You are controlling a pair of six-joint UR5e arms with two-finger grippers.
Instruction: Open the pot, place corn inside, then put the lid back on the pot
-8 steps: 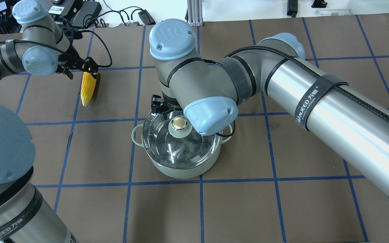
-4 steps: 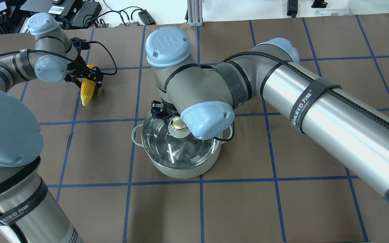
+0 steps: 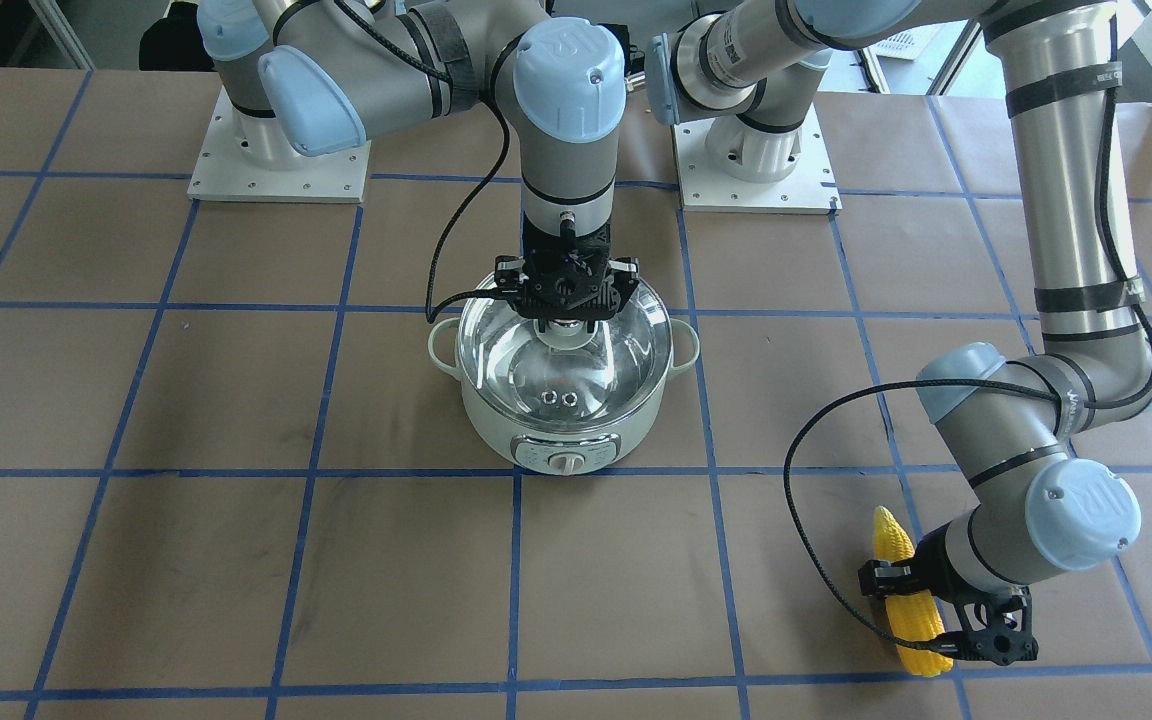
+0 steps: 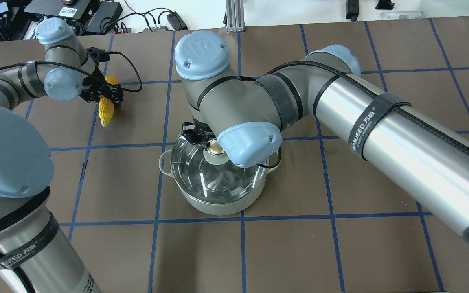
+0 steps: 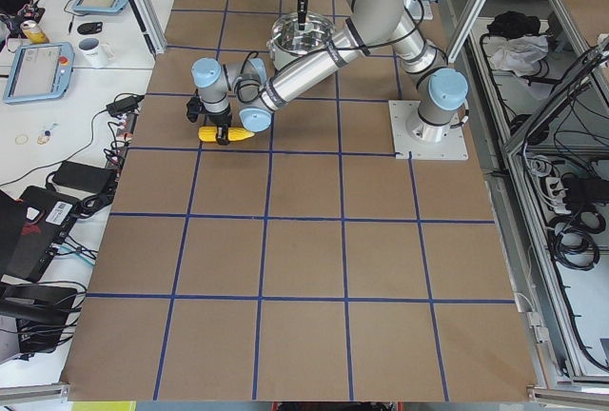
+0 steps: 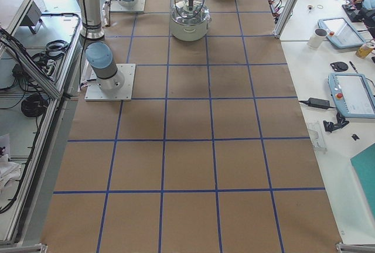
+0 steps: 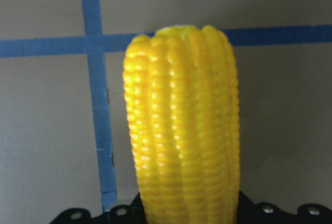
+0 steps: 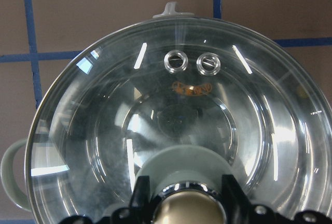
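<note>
Lid [image 3: 506, 360] of clear domed glass not off yet: sits on round pale green pot [image 3: 556, 440], middle of brown bench [image 3: 236, 560]. Right claw [image 3: 563, 322] over gold-topped knob [image 4: 215, 148], fingers each side; can't tell if squeezing. Yellow plastic corn cob [image 4: 105, 113] lies far left, left claw [image 3: 918, 598] around it; can't tell if pinching. Opening, corn in, lid back: all left to do.

At centre of the front-facing view, pot [image 3: 556, 440] on the table [image 3: 236, 560], lid [image 3: 526, 375] on top, right gripper [image 3: 566, 308] straddling the knob [image 3: 564, 330]. At lower right, corn [image 3: 894, 540] flat on the table, left gripper [image 3: 936, 612] astride it.
</note>
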